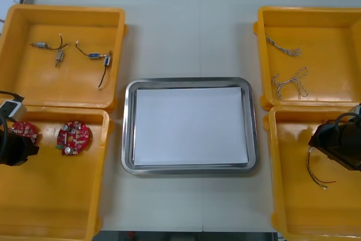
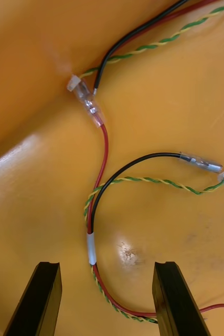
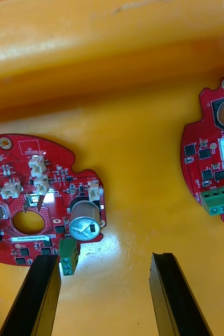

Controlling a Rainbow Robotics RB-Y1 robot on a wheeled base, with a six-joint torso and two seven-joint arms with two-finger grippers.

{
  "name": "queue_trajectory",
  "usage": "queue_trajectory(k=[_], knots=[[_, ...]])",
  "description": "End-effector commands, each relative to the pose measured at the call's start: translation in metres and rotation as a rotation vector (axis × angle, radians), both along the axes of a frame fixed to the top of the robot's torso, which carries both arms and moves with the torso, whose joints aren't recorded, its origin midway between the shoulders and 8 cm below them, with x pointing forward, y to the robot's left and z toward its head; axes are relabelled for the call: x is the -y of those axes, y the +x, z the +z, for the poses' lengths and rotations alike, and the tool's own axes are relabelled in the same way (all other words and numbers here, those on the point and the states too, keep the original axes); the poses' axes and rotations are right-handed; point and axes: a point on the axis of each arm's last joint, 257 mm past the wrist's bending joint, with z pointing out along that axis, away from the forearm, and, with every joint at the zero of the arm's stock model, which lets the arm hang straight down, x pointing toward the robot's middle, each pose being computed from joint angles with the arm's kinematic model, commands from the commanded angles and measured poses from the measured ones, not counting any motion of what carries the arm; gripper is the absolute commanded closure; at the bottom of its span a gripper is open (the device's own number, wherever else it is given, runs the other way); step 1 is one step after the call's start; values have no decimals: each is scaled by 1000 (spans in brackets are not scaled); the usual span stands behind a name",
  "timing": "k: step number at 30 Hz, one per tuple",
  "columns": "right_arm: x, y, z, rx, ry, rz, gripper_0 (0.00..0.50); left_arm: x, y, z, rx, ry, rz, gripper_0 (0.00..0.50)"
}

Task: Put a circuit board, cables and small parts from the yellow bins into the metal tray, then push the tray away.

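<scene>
Fingers of left gripper (image 3: 104, 260) apart over yellow bin (image 3: 122, 157), round red circuit board (image 3: 43, 210) just beside one fingertip, silver cylinder (image 3: 84, 226) on it, right gripper (image 2: 106, 265) likewise spread, thin red, black and twisted cables (image 2: 91, 244) lying between its fingers, metal tray (image 1: 128, 139) mid-table, white inside

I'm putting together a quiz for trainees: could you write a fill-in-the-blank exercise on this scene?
The near left yellow bin holds ___ red circuit boards. By colour, the metal tray is ___ inside. The left gripper and the right gripper both stand ___. The right gripper hovers over cables in the near ___ yellow bin.
Missing words: two; white; open; right.
</scene>
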Motion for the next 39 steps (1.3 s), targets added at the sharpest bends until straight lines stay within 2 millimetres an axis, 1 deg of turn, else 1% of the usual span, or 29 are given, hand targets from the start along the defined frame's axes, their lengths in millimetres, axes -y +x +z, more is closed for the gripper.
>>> queue_trajectory(k=[1, 7, 18, 26, 35, 39], knots=[[-12, 5, -5, 0, 22, 16, 0, -21, -9, -11, -13, 96, -89, 0], [-12, 10, -8, 4, 21, 16, 0, -22, -9, -15, -6, 109, -97, 0], [-14, 10, -10, 0, 19, 21, 0, -21, -11, -22, -4, 111, -102, 0], [-17, 10, -10, 1, 26, 23, 0, -24, -10, -23, 1, 119, -102, 0], [-17, 9, -10, -11, 20, 17, 0, -20, -9, -26, 5, 112, -103, 0], [-17, 9, -10, -17, 7, 27, 0, -21, -10, -28, 6, 122, -103, 0]])
